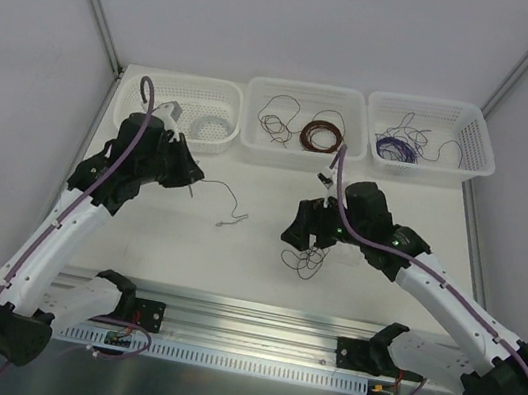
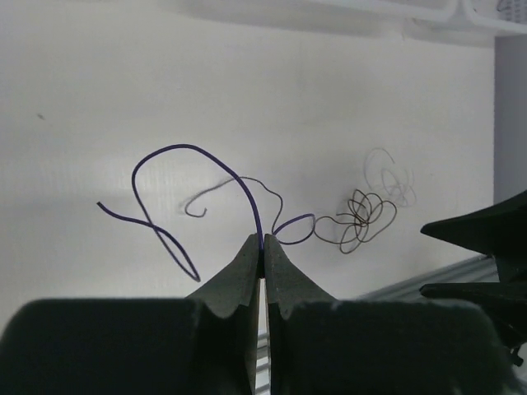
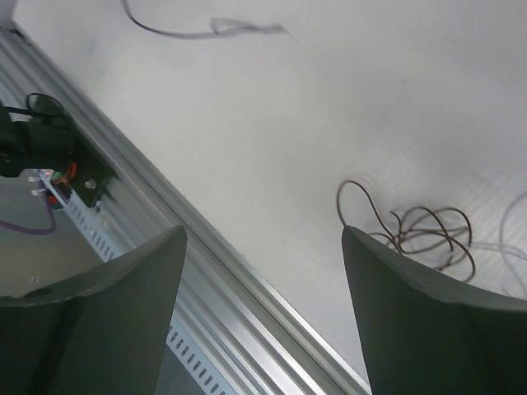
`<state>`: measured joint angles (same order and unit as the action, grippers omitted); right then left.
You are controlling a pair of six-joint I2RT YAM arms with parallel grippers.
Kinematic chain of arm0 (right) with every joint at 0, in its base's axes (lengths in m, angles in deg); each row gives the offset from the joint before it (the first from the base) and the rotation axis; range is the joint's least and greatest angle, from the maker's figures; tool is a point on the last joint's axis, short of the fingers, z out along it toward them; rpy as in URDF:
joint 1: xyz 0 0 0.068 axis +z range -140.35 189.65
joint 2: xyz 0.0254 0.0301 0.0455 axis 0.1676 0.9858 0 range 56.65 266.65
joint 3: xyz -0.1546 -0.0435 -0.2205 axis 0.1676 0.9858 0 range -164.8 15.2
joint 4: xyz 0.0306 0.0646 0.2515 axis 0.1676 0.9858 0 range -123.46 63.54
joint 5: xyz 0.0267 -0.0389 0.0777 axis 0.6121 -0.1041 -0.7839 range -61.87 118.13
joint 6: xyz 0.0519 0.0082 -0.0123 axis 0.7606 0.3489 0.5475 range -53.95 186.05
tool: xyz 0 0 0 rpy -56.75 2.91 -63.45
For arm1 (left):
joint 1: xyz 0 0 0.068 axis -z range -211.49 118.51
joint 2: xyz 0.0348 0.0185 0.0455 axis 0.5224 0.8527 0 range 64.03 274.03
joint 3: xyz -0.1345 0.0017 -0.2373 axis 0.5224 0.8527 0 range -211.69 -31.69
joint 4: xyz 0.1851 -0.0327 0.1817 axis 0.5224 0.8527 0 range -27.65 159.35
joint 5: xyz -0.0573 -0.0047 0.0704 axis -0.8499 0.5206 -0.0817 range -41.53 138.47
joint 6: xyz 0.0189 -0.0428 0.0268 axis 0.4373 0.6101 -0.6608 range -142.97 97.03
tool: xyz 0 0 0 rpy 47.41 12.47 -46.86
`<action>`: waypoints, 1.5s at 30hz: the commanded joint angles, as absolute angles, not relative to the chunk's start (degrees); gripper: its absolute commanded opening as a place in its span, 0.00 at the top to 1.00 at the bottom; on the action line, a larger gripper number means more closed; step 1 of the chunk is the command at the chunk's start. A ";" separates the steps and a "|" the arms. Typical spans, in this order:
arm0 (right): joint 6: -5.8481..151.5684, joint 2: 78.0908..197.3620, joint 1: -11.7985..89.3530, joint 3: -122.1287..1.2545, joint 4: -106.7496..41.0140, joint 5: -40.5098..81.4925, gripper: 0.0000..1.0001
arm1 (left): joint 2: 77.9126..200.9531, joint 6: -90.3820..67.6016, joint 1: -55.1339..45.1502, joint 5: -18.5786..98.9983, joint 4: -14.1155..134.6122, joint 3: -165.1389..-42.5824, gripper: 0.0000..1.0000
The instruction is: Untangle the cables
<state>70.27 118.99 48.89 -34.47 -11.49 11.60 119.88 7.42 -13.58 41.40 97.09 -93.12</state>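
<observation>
Cable (image 2: 181, 146), purple, in clamped left gripper (image 2: 262, 251) (wrist view only); right gripper (image 3: 263, 234) apart.

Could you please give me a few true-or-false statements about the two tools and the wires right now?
1. The left tool is shut on a thin purple wire. True.
2. The right tool grips the dark brown tangled wire. False: its jaws stand open and the tangle lies on the white table.
3. Three white plastic baskets line the table's far edge. True.
4. The thick round brown coil lies in the leftmost basket. False: it lies in the middle basket.
</observation>
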 commanded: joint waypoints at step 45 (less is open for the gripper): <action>56.47 121.95 35.07 -71.62 4.86 37.18 0.99 | 118.17 -0.45 7.01 44.86 82.13 -93.75 0.01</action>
